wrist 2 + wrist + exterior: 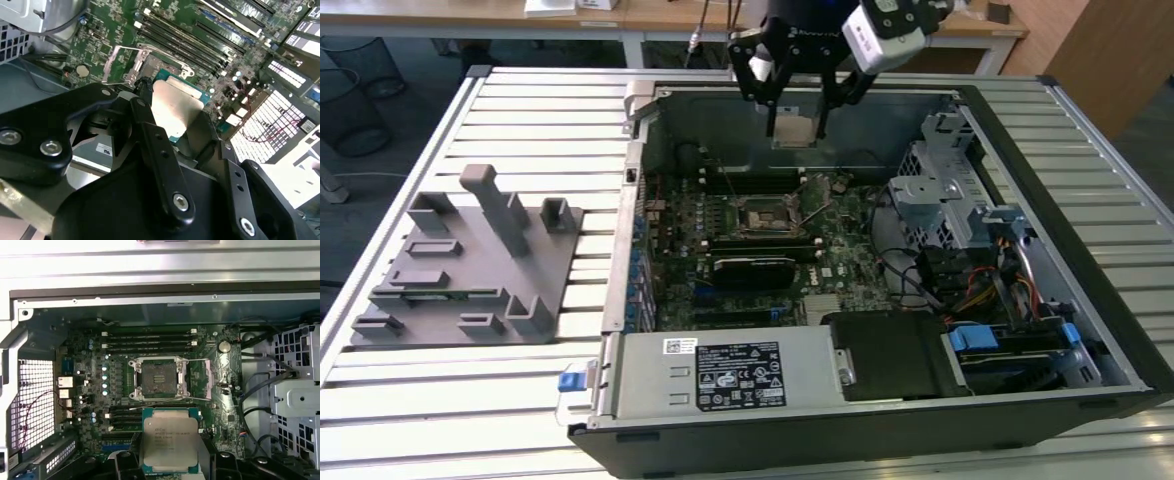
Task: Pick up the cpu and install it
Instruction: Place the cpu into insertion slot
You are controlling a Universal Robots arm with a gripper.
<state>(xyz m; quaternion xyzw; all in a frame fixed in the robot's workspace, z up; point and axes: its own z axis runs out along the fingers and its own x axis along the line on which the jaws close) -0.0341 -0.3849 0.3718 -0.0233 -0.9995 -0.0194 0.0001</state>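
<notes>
The cpu (169, 443), a flat square chip with a silvery top and green rim, is held between the fingers of my gripper (169, 460). In the exterior view the gripper (797, 125) hangs over the far side of the open computer case with the cpu (794, 130) in it, above the motherboard. The second wrist view has the cpu (175, 107) pinched between the black fingers (150, 135). The open cpu socket (156, 380) lies on the motherboard with its metal frame and lever swung up; it appears as socket (761, 213) in the exterior view, in front of and below the gripper.
The open computer case (1014, 130) lies on a slatted table. Memory slots (150, 337) flank the socket. A drive cage and cables (947, 200) fill the exterior view's right. A grey plastic fixture tray (467, 260) stands at the exterior view's left.
</notes>
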